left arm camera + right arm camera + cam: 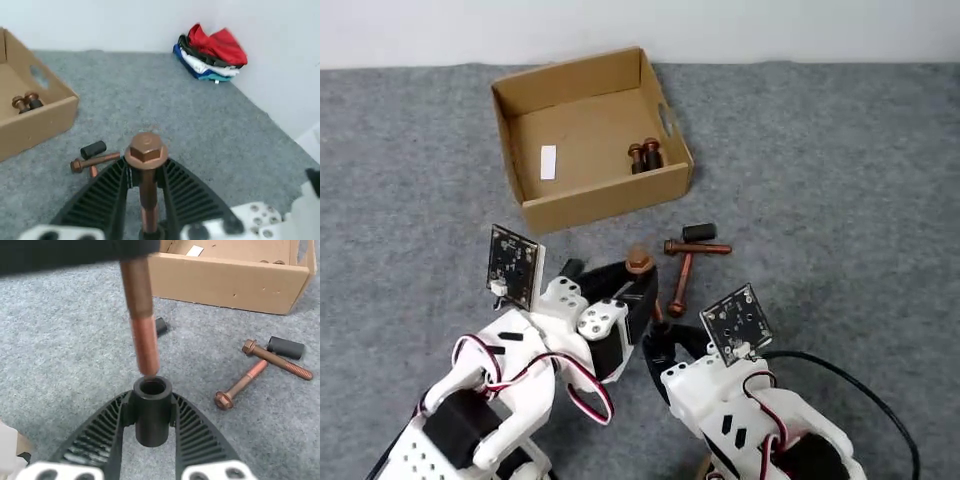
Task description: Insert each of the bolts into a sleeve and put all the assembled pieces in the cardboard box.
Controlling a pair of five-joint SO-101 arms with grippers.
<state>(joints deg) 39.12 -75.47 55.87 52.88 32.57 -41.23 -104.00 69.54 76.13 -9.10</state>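
My left gripper (pixel 146 170) is shut on a copper bolt (pixel 146 155), gripped just under its hex head. My right gripper (pixel 151 407) is shut on a black sleeve (pixel 151 412), held with its bore facing the bolt. The bolt's shank (pixel 141 330) lines up with the sleeve, its tip right at the mouth. In the high view both grippers meet in front of the cardboard box (pixel 605 200). Two assembled pieces (pixel 645 155) lie in the box. Two loose bolts (pixel 698 247) (pixel 680 285) and a loose sleeve (pixel 699 232) lie on the carpet.
Another black sleeve (pixel 160 326) lies on the carpet near the box front, beside the left gripper (pixel 638 290). A pile of folded clothes (pixel 212 52) sits against the far wall. Grey carpet (pixel 840 180) lies open to the right of the box.
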